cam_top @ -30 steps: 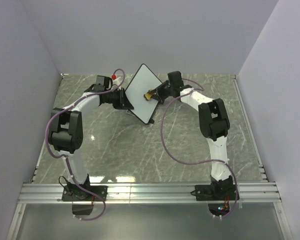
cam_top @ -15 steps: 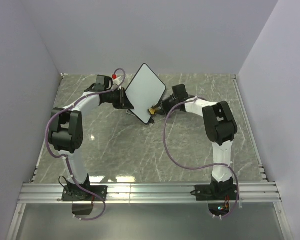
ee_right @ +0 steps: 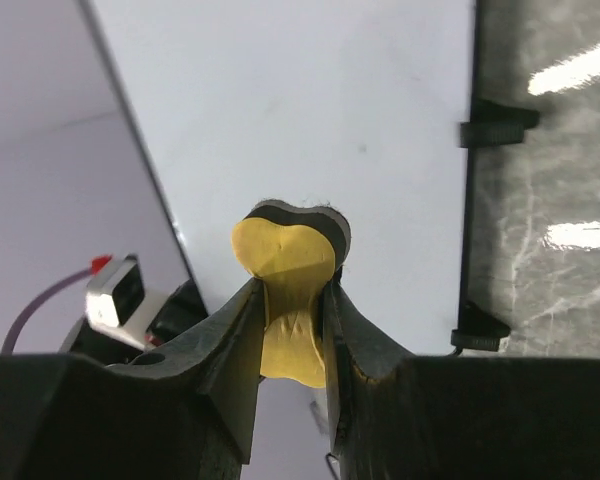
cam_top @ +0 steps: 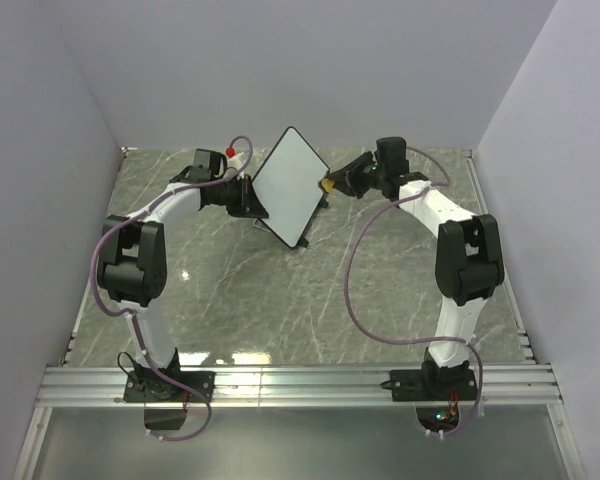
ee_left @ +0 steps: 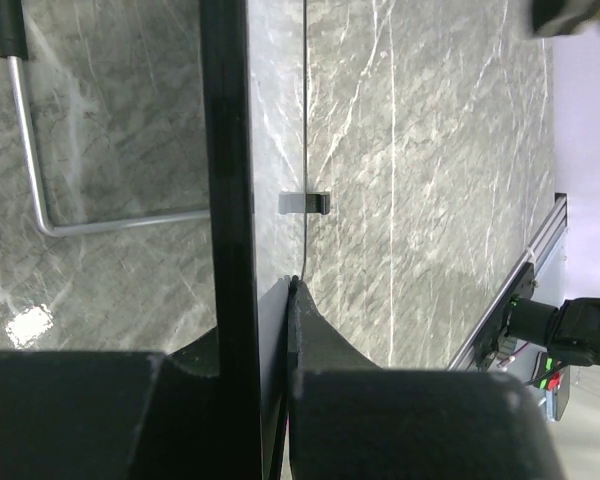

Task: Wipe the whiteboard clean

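White whiteboard rimmed black, yellow eraser, grey marbled table.

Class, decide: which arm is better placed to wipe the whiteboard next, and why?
Right. The right gripper pinches the yellow eraser, which faces the whiteboard. The left gripper is busy clamping the board's edge, holding it tilted up.

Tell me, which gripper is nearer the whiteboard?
Left. The left gripper is shut on the whiteboard's left edge, holding it up at a tilt. The right gripper holds the eraser by the board's right edge, in front of its white face.
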